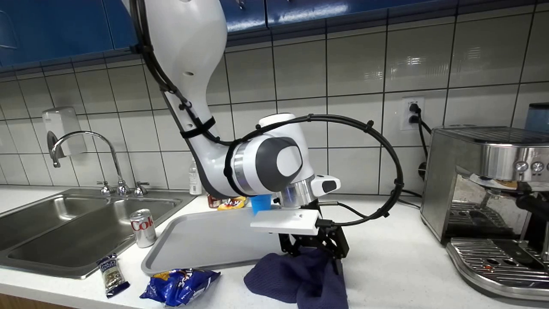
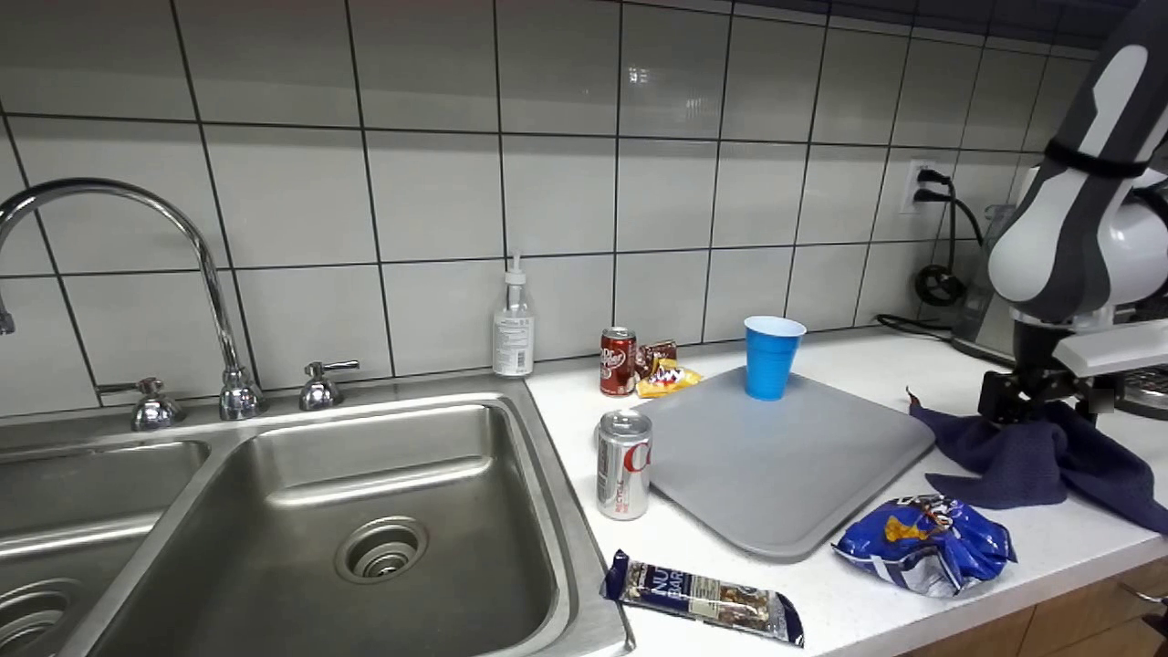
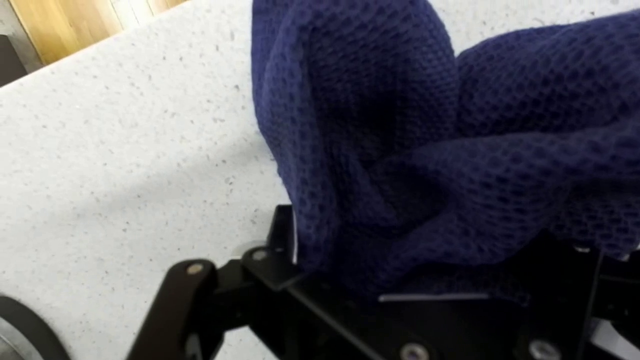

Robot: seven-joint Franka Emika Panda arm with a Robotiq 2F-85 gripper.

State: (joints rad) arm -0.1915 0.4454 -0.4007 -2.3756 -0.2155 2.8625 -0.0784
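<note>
Counter (image 1: 386, 257): gray tray (image 1: 214, 238) just left of a purple towel (image 1: 279, 281), blue snack bag (image 1: 176, 286) near left, espresso machine (image 1: 454, 171) at right.
Blue cup (image 2: 771, 365): upright on the tray's far side in an exterior view, outside the wrist view.
Towel: crumpled on the near counter.
Gripper (image 1: 315, 254): jaws spread wide over it, folds bunched between them.

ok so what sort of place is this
Looks like a kitchen or break room, though I can't tell whether it's a home or an office: there's a double sink, an espresso machine and blue cabinets overhead.
</note>
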